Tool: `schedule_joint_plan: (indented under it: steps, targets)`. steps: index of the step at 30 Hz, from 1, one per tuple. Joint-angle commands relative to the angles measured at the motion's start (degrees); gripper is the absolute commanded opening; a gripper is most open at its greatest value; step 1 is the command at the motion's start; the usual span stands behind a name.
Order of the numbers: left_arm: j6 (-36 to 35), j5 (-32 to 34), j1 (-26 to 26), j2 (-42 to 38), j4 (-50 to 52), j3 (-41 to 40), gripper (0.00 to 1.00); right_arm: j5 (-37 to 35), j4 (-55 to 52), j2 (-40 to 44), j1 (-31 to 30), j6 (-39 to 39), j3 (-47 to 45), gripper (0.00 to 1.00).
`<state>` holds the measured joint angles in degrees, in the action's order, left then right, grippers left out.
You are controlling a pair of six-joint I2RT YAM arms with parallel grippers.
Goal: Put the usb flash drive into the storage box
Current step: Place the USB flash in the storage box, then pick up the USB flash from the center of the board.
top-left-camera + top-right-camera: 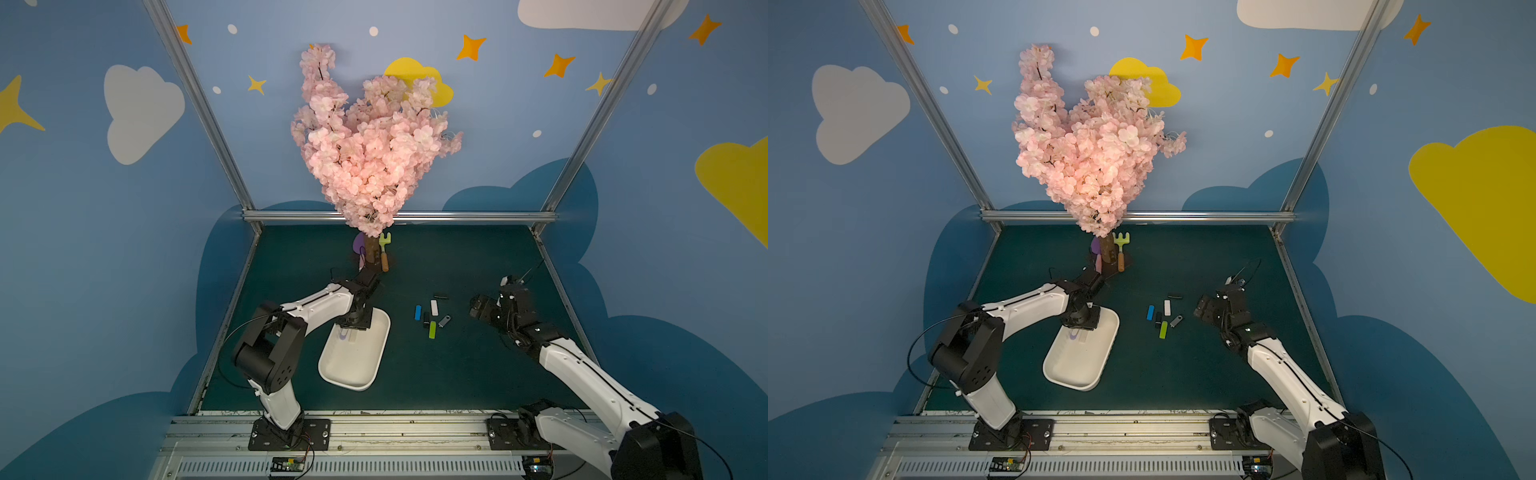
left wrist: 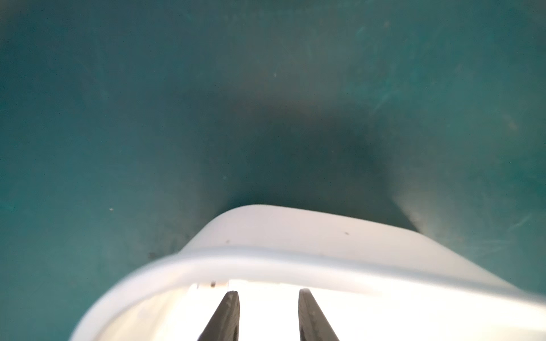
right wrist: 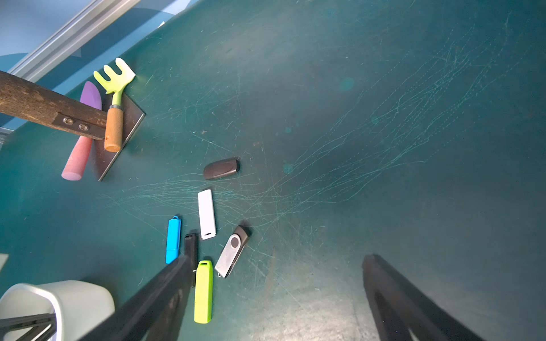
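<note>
Left claw (image 2: 269, 292) jaws slightly apart, empty, over shallow white plastic storage box (image 1: 353, 368); small purple USB flash drive (image 1: 344, 334) lies just below it, inside (looks delivered). Six coloured sticks (image 3: 206, 214) remain outside, beside wide-open right claw (image 3: 279, 258).

Bare mat (image 1: 478, 365) rings the close-packed drives (image 1: 432, 329); tree trunk (image 1: 371, 253) stands behind.

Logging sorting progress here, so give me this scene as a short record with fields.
box: holds purple drive
left end effector: open, empty, over box's far end
on mat: six drives: blue, white, green, silver, slim black, capped black
right end effector: open, empty, beside those six
</note>
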<state>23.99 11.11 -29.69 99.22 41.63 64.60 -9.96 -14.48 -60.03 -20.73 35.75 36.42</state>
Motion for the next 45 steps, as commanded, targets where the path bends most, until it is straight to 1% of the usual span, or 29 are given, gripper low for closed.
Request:
schedule_joint_plan:
  steps: [1, 4, 6, 9, 10, 11, 13, 15, 16, 17, 20, 21, 23, 24, 27, 29, 33, 35, 39, 45]
  targets:
    - [1.63, 2.05, -0.95, -3.1, 5.56, 2.19, 0.38, -0.21, -1.08, -0.09, 0.16, -0.59, 1.77, 0.94]
    - [2.57, 1.51, -2.8, -8.06, 8.15, 3.35, 0.42, 0.47, -0.02, -0.79, 0.13, -0.57, 1.43, 0.94]
    - [3.5, 1.76, -3.86, -12.82, 10.27, 4.38, 0.53, 2.44, 0.6, -2.3, 0.16, -1.53, 1.58, 0.94]
    - [4.16, 1.71, -3.99, -20.27, 12.76, 4.45, 0.63, 7.84, -0.48, -5.29, 0.16, -5.19, 4.29, 0.94]
    - [4.33, 1.89, -3.95, -22.63, 13.39, 4.19, 0.65, 9.48, -0.94, -6.31, 0.08, -6.7, 4.97, 0.93]
    - [4.34, 2.04, -3.89, -25.22, 13.78, 3.42, 0.66, 10.19, -1.29, -7.69, 0.03, -6.57, 5.53, 0.92]
    - [4.08, 1.98, -3.91, -30.2, 13.72, 1.09, 0.68, 12.01, -1.42, -10.96, -0.04, -4.86, 6.2, 0.88]
    - [3.9, 1.54, -3.62, -34.66, 14.47, -1.16, 0.69, 14.38, -2.47, -14.63, -0.7, -3.5, 7.7, 0.82]
    - [3.79, 1.38, -3.51, -36.26, 14.83, -2.12, 0.69, 12.74, -3.2, -16.01, -1.58, -2.29, 8.23, 0.81]
    - [4.01, 1.21, -3.42, -37.85, 15.23, -3.24, 0.69, 10.06, -4.66, -17.7, -2.6, 0.63, 9.03, 0.82]
    - [3.94, -1.32, -3.63, -42.65, 14.49, -8.44, 0.69, 8.04, -8.04, -20.31, -5.13, 5.73, 11.53, 0.79]
    - [4.59, -0.38, -4.25, -44.14, 14.27, -9.77, 0.69, 6.04, -9.04, -21.11, -6.54, 7.48, 12.34, 0.78]
    - [5.12, 1.68, -7.33, -45.59, 14.49, -9.66, 0.69, 3.31, -11.23, -23.28, -8.16, 9.74, 14.29, 0.79]
    - [4.79, 1.24, -8.1, -45.93, 14.11, -9.69, 0.69, 3.04, -12.71, -24.87, -8.45, 10.1, 15.54, 0.78]
    - [4.84, 1.58, -8.37, -46.22, 13.95, -10.19, 0.69, 1.56, -15.31, -28.63, -9.3, 11.35, 18.08, 0.75]
    - [5.22, 2.29, -8.8, -46.1, 14.49, -9.95, 0.69, 2.47, -15.67, -30.75, -9.8, 11.89, 19.0, 0.73]
    - [5.68, 3.35, -9.5, -47.62, 14.64, -10.17, 0.7, 1.68, -16.74, -34.62, -11.59, 13.13, 21.18, 0.71]
    - [5.71, 3.57, -9.6, -48.52, 14.44, -10.32, 0.7, 2.46, -17.35, -36.83, -12.3, 13.16, 22.74, 0.68]
    - [5.72, 3.79, -9.58, -48.78, 14.44, -10.46, 0.69, 2.09, -20.66, -41.09, -13.18, 13.14, 26.36, 0.67]
    - [5.61, 3.23, -9.64, -48.84, 14.4, -10.45, 0.69, 2.49, -21.0, -44.43, -13.61, 13.62, 28.63, 0.66]
